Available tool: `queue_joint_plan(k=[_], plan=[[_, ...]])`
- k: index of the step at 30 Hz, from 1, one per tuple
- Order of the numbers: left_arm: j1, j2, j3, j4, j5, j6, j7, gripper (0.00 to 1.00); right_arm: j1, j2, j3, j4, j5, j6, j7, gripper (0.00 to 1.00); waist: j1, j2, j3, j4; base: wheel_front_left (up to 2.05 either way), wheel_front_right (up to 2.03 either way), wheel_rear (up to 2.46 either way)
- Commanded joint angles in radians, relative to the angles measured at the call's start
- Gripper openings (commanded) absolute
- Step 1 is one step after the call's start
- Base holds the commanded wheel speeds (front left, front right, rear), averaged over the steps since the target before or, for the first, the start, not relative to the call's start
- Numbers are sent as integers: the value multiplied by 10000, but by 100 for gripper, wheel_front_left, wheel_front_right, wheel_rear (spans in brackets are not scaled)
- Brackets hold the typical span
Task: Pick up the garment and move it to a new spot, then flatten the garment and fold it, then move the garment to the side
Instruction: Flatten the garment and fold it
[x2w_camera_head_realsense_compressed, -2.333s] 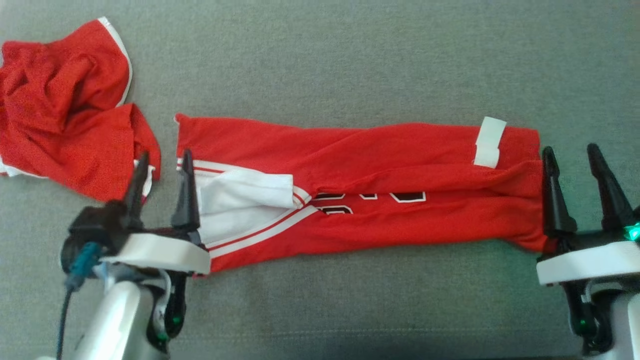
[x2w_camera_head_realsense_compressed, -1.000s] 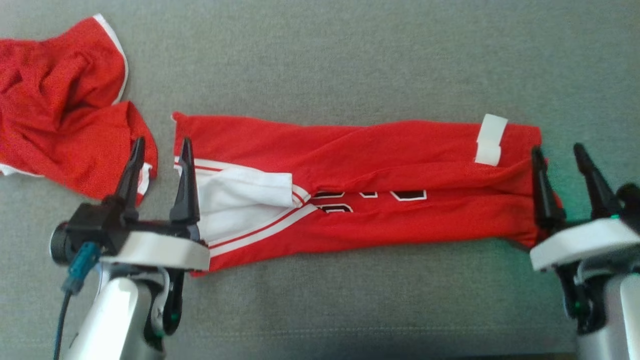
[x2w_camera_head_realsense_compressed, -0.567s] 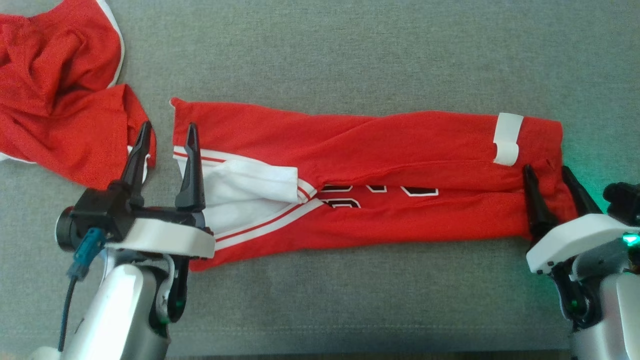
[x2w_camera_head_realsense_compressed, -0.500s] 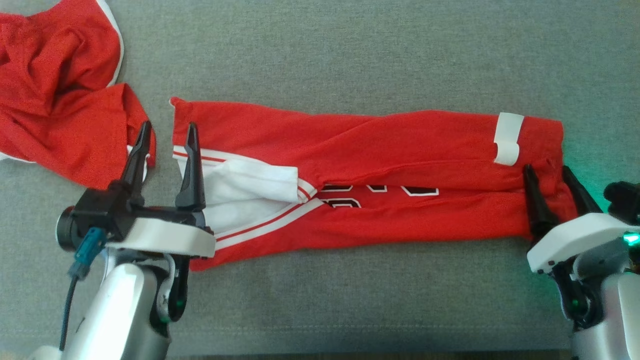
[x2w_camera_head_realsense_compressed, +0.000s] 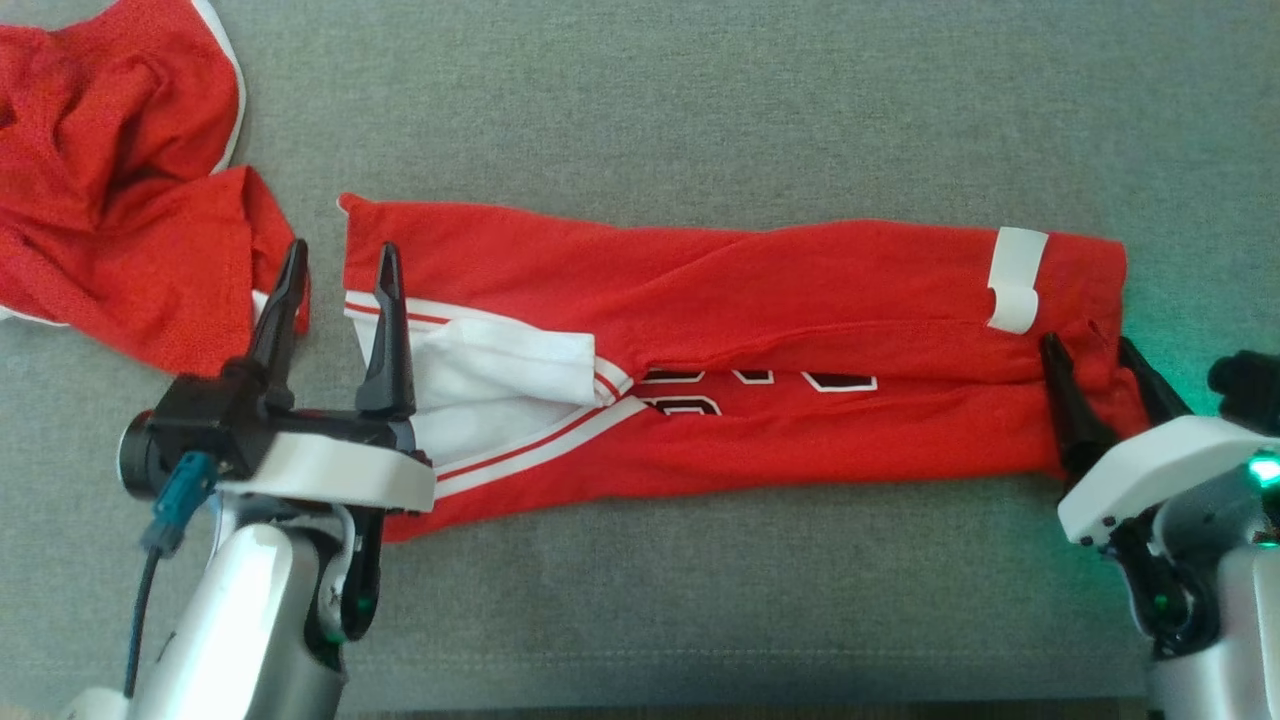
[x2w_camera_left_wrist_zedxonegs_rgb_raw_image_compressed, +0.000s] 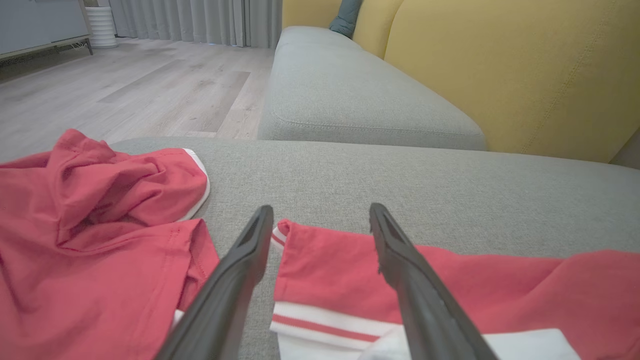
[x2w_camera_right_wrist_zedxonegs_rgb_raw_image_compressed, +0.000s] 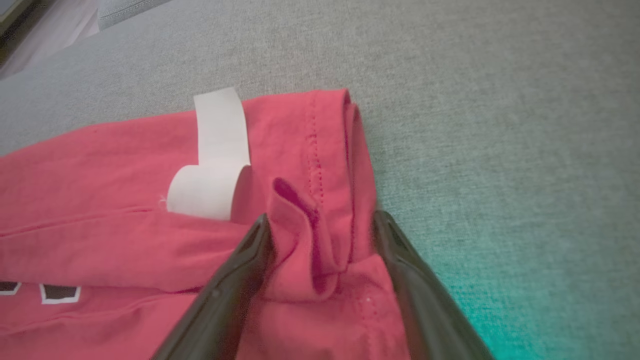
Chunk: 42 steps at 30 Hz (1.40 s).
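The garment (x2w_camera_head_realsense_compressed: 760, 300) is a red jersey with white trim, folded into a long strip lying left to right on the grey cushion. My left gripper (x2w_camera_head_realsense_compressed: 341, 250) stands open at its left end, one finger over the white-striped edge (x2w_camera_left_wrist_zedxonegs_rgb_raw_image_compressed: 330, 260) and the other over the edge of another red garment. My right gripper (x2w_camera_head_realsense_compressed: 1087, 343) is open over the right end, its fingers straddling a bunched fold of the red hem (x2w_camera_right_wrist_zedxonegs_rgb_raw_image_compressed: 320, 250). A white tag (x2w_camera_right_wrist_zedxonegs_rgb_raw_image_compressed: 215, 150) lies just beyond those fingertips.
A second red garment (x2w_camera_head_realsense_compressed: 110, 200) lies crumpled at the far left, close to my left gripper (x2w_camera_left_wrist_zedxonegs_rgb_raw_image_compressed: 321, 210). The grey cushion (x2w_camera_head_realsense_compressed: 700, 100) stretches bare behind the strip. A yellow backrest (x2w_camera_left_wrist_zedxonegs_rgb_raw_image_compressed: 500, 75) and wooden floor (x2w_camera_left_wrist_zedxonegs_rgb_raw_image_compressed: 125, 85) lie beyond.
My right gripper has moved in over the garment's right end, and fabric now sits between its fingers. The left gripper edged slightly forward. The head view shifted a little.
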Motion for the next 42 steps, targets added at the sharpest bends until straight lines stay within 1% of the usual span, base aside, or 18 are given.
queue_joint_plan(k=[1, 2, 3, 4, 8, 15, 16, 19, 20, 21, 23, 25, 28, 31, 34, 38, 42], plan=[[-297, 147, 409, -304, 131, -6, -110, 100, 165, 50, 168, -103, 139, -9, 354, 100, 0, 0, 11, -4, 0, 0, 0], [-298, 143, 413, -307, 136, -5, -111, 100, 155, 54, 139, -105, 171, -9, 510, 84, 0, 0, 13, -3, 0, 0, 0], [-297, 138, 417, -308, 141, -3, -113, 100, 147, 59, 112, -121, 220, -9, 665, 28, 0, 0, 15, -3, 0, 0, 0], [-296, 132, 420, -313, 144, -2, -114, 100, 125, 57, 56, -183, 241, -9, 731, 0, 0, 0, 16, -1, 0, 0, 0], [-271, 119, 446, -313, 150, -1, -117, 100, 136, 36, -210, -404, 410, -9, 1004, 0, 0, 0, -36, 10, 0, 0, 0], [-147, 99, 530, -299, 142, 11, -121, 100, 240, -258, -1157, -1090, 576, -9, 981, 0, 0, 0, -314, -51, 0, 0, 0], [-147, 99, 530, -299, 142, 11, -121, 100, 240, -258, -1157, -1090, 576, -9, 981, 0, 0, 0, -314, -51, 0, 0, 0], [-112, 94, 558, -312, 162, -3, -122, 100, 300, -408, -1643, -1366, 625, -9, 1097, 0, 0, 0, -436, -86, 0, 0, 0], [-89, 80, 572, -322, 171, -20, -122, 100, 339, -552, -1971, -1538, 639, -9, 1159, 0, 0, 0, -510, -97, 0, 0, 0], [-72, 72, 583, -322, 175, -28, -122, 100, 352, -625, -2094, -1630, 635, -9, 1192, 0, 0, 0, -562, -106, 0, 0, 0], [-12, 54, 600, -314, 181, -33, -123, 100, 331, -727, -2220, -1942, 658, -9, 1228, 0, 0, 0, -679, -132, 0, 0, 0], [78, 42, 619, -322, 189, -20, -123, 100, 289, -770, -2131, -2395, 616, -9, 1312, 0, 0, 0, -816, -180, 0, 0, 0], [225, 39, 618, -327, 199, 1, -123, 100, 228, -685, -1494, -3265, 528, -9, 1533, 0, 0, 0, -1036, -249, 0, 0, 0], [327, 52, 590, -341, 205, 9, -123, 100, 131, -438, -453, -4069, 534, -9, 1816, 0, 0, 0, -1252, -314, 0, 0, 0], [367, 62, 533, -348, 198, -3, -111, 100, 63, -180, 745, -4404, 703, -9, 1993, 0, 0, 0, -1399, -310, 0, 0, 0], [348, 87, 479, -337, 165, -37, -75, 100, -112, 107, 2428, -4123, 1219, -9, 1828, 0, 0, 0, -1478, -252, 0, 0, 0], [313, 51, 370, -331, 158, -62, -68, 100, -412, 224, 4029, -3108, 1947, -9, 1219, 0, 0, 0, -1439, -104, 0, 0, 0]])
